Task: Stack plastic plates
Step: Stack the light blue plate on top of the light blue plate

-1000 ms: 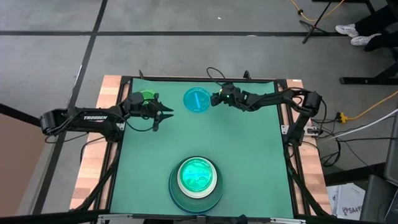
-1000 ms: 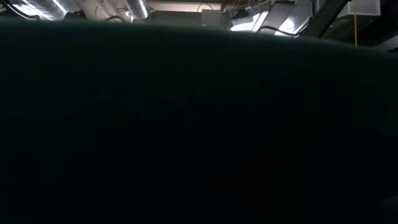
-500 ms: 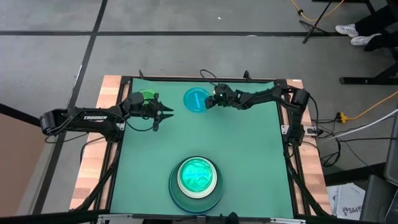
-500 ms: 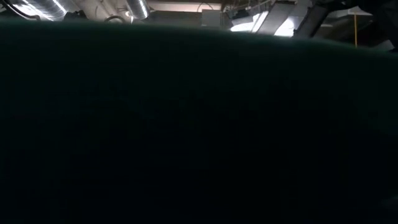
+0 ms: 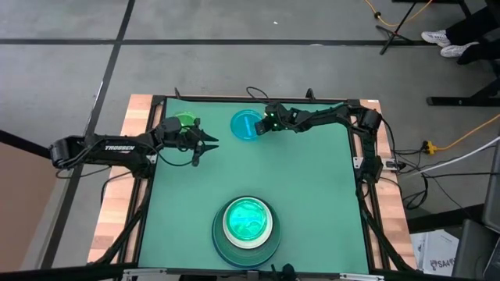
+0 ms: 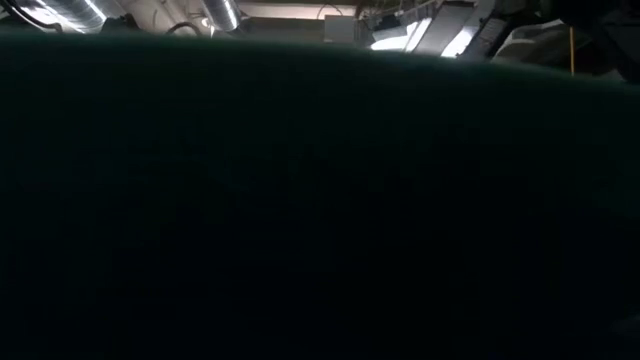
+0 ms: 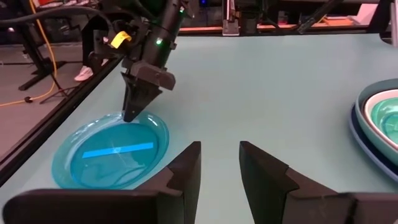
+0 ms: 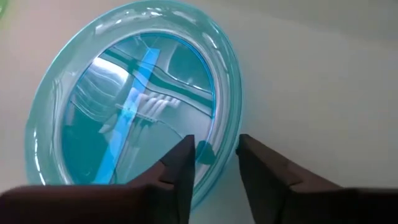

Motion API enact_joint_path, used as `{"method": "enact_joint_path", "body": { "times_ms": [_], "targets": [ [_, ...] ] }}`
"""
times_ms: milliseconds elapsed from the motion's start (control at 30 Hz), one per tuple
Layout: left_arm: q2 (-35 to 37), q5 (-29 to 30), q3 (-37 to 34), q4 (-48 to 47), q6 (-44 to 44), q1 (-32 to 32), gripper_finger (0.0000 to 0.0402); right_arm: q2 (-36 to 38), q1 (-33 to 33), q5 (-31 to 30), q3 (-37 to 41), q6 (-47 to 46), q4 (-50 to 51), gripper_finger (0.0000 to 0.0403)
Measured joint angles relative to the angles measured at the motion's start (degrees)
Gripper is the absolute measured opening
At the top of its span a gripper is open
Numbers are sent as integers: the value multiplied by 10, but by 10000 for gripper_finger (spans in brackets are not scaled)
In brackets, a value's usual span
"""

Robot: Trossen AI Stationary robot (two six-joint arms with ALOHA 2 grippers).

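Table (image 5: 312, 195): a green-topped work surface with a wooden border showing at its left and right edges. It carries all plates and both arms reach over it.

Plate stack (image 5: 246, 226): sits at the near edge of the table, about midway along it. A large blue plate forms the base, and a bright green translucent plate lies uppermost. The left wrist view shows part of the stack (image 7: 379, 124) as nested rims, with a pale rim inside the blue one. The low view is almost wholly blocked by a dark mass, so it adds nothing on the stack.

Cyan plate (image 5: 246, 124): a small translucent plate lying flat near the far edge of the table, about midway along it, well apart from the stack. A straight blue stripe shows through it in both wrist views (image 8: 134, 118).

Green plate (image 5: 186, 120): a small bright green plate near the far-left corner of the table, partly hidden under the left arm.

Right gripper (image 5: 264, 126): positioned at the right-hand rim of the cyan plate. The fingers (image 8: 180, 165) straddle the rim, one inside the plate and one outside. The jaws stand a narrow gap apart, and whether they press the rim cannot be told.

Left gripper (image 5: 209, 140): hovers over bare table left of the cyan plate, beside the green plate. The jaws are apart and hold nothing (image 7: 217, 171).
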State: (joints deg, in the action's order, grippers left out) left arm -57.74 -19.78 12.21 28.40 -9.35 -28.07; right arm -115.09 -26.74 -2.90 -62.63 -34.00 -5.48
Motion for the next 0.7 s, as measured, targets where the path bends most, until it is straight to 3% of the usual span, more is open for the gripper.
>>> {"method": "enact_joint_path", "body": {
  "times_ms": [433, 700],
  "targets": [
    [0, 18, 0, 0, -2, 8, 103, -1, 0, -10, 0, 41, 5, 11],
    [0, 22, 0, 0, -2, 8, 103, 0, 2, -21, 0, 61, 7, 3]
  ]
}}
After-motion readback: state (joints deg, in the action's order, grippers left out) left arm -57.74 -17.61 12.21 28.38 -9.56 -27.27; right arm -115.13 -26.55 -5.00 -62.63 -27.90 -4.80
